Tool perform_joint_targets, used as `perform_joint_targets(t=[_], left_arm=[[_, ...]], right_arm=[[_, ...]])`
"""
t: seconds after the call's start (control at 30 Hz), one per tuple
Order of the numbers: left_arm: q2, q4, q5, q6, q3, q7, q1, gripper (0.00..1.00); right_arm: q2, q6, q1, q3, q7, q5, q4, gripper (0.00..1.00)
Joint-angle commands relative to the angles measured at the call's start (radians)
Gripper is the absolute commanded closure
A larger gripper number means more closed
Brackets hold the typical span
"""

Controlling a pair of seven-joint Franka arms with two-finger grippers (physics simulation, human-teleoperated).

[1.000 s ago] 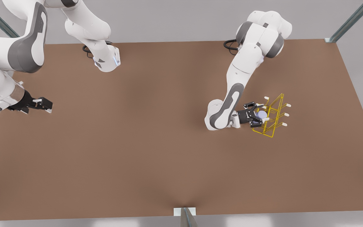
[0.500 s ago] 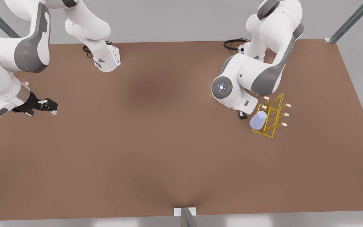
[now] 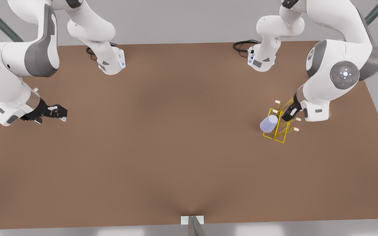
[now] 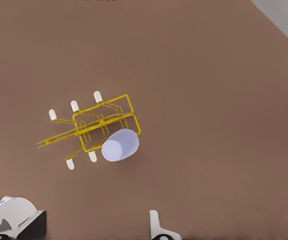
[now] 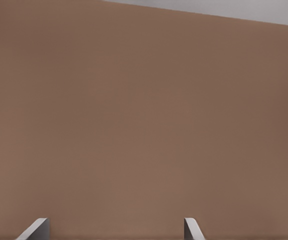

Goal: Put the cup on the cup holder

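The lavender-blue cup (image 3: 268,124) (image 4: 120,145) rests tilted against the yellow wire cup holder (image 3: 275,139) (image 4: 102,121), on the rack's side toward the front view's left, seemingly over one of the pegs. No gripper touches it. My left gripper (image 3: 289,114) (image 4: 94,225) hovers above the rack, open and holding nothing. My right gripper (image 3: 61,113) (image 5: 115,227) hangs open over bare table at the front view's left.
Both arm bases (image 3: 110,64) (image 3: 261,60) stand at the far edge of the brown table (image 3: 176,147). A black cable (image 3: 241,46) loops beside the base on the front view's right. A metal post (image 3: 194,226) rises at the near edge.
My left gripper has let go of the cup, leaving it on the holder, and swung up and over to the rack's far side. My right gripper drifted slightly toward the table's middle.
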Motion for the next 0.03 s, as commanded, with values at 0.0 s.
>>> perform_joint_targets(t=[0.0], left_arm=[[-0.001, 0.0, -0.005, 0.042, 0.001, 1.028, -0.003, 0.0]], right_arm=[[0.007, 0.021, -0.015, -0.001, 0.008, 0.005, -0.001, 0.0]])
